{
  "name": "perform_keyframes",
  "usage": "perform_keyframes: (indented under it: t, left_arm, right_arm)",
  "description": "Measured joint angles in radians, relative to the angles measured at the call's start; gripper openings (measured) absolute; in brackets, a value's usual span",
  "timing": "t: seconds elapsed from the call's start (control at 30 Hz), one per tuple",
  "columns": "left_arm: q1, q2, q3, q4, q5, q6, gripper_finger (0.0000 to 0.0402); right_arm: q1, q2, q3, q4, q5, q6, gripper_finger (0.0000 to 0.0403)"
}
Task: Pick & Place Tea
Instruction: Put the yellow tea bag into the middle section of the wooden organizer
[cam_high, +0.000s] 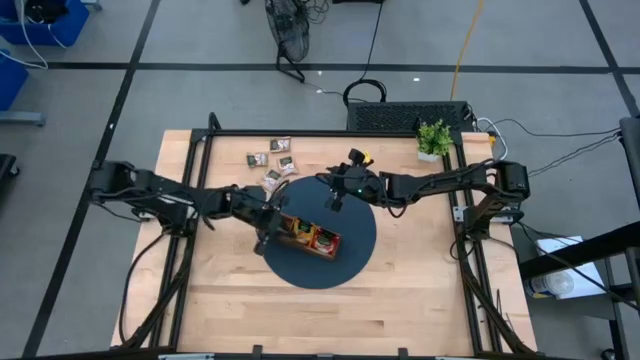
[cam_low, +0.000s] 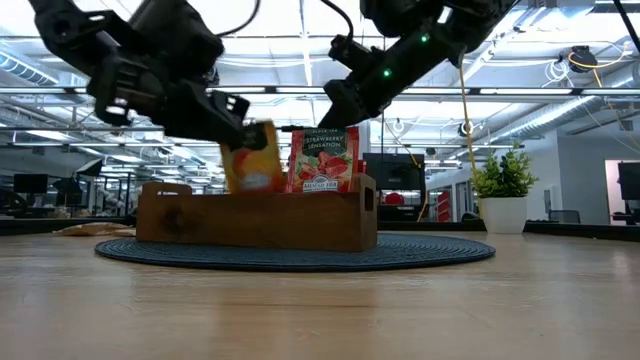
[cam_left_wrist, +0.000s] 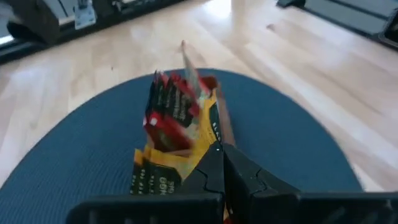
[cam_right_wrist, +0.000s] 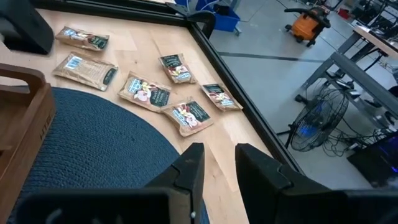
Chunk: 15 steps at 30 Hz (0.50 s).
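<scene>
A long wooden tray (cam_low: 260, 215) lies on a round dark blue mat (cam_high: 350, 262). A red tea sachet (cam_low: 323, 160) stands upright in the tray. Beside it is an orange tea sachet (cam_low: 252, 160), on which my left gripper (cam_low: 232, 122) is shut near the tray's middle. My right gripper (cam_right_wrist: 219, 167) hovers above the mat's far edge, open by a narrow gap, with nothing between its fingers. Several dark brown and white sachets (cam_right_wrist: 146, 92) lie flat on the table just past it. My left gripper pinches the orange sachet near its upper edge (cam_left_wrist: 202, 140) between its two fingers. The fingers slant down from the table's left side. The sachet stands nearly upright, slightly tilted, and its lower part dips behind the tray's wall (cam_low: 200, 215). Whether the sachet rests on the tray's floor is hidden.
A small green potted plant (cam_high: 433, 138) stands at the table's far right corner. A black frame rail (cam_right_wrist: 230, 81) runs along the far edge behind the loose sachets. Bare wood (cam_high: 300, 315) lies between the mat and the table's near edge.
</scene>
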Motion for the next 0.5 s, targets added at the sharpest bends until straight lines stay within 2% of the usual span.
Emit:
perform_keyframes:
  t: [0.2,0.5]
  left_arm:
    - [0.021,0.083,0.038,-0.015,0.0,-0.006,0.0001]
    - [0.016,0.094,0.097,-0.146,0.001,-0.034,0.0001]
  right_arm:
    - [0.0,0.0,0.0,0.0,0.0,-0.002,0.0077]
    - [0.0,0.0,0.0,-0.001,-0.004,-0.01,0.0077]
